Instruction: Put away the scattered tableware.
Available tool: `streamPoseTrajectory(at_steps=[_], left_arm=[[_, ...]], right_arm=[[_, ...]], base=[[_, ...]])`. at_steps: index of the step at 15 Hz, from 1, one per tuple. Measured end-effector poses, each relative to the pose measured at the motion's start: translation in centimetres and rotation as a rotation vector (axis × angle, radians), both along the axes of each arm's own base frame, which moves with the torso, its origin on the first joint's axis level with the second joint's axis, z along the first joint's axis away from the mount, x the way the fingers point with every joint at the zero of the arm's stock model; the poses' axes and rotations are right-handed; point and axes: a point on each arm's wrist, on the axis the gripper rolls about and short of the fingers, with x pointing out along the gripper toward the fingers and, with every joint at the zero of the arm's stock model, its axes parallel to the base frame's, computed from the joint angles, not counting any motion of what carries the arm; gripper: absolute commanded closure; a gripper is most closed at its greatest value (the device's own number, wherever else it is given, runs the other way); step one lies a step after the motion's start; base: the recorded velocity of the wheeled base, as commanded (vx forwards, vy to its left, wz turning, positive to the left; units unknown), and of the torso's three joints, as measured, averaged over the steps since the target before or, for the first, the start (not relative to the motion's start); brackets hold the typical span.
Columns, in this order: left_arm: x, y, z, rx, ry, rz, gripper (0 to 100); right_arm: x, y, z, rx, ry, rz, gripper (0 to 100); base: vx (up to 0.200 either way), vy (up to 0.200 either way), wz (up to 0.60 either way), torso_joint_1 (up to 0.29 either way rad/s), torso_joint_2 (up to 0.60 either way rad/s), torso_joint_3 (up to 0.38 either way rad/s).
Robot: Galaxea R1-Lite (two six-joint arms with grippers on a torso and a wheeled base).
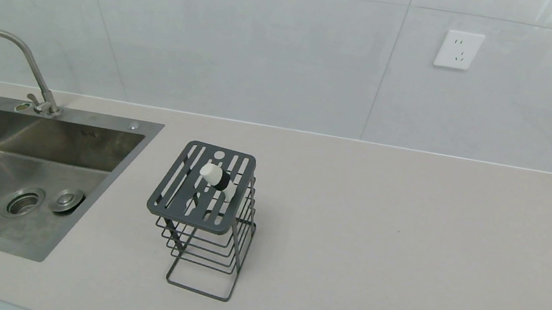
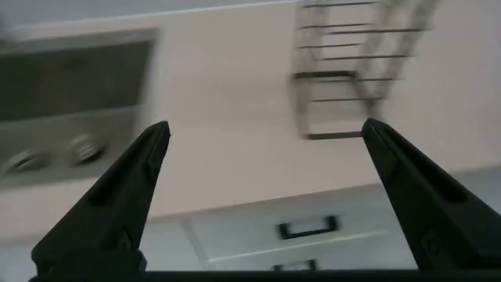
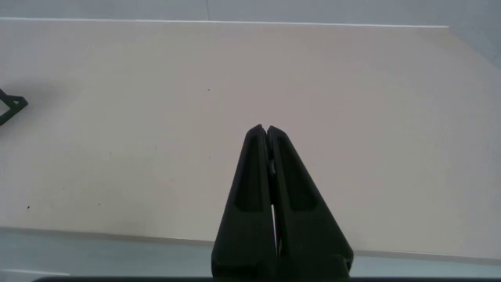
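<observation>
Table [image 1: 404, 236] carrying a rack [image 1: 187, 219] and an inset sink [image 1: 59, 142], side by side but apart, both beyond the left gripper [image 2: 266, 125].

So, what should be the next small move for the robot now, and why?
Probably just shut the left hand and keep both arms back from the counter. The left hand is open and holds nothing, the right hand is shut on nothing, and the white-and-black utensil already stands in the rack.
</observation>
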Motion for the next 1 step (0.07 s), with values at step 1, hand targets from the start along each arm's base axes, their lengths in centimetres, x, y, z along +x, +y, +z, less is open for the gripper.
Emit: streamPoseTrajectory(at_steps=[1], left_arm=[[-0.02,0.01,-0.05,-0.008,0.003,0.007,0]], right_arm=[[0.00,0.00,0.00,0.000,0.000,0.000,100]], base=[[0.000,0.000,0.00,0.000,0.00,0.000]])
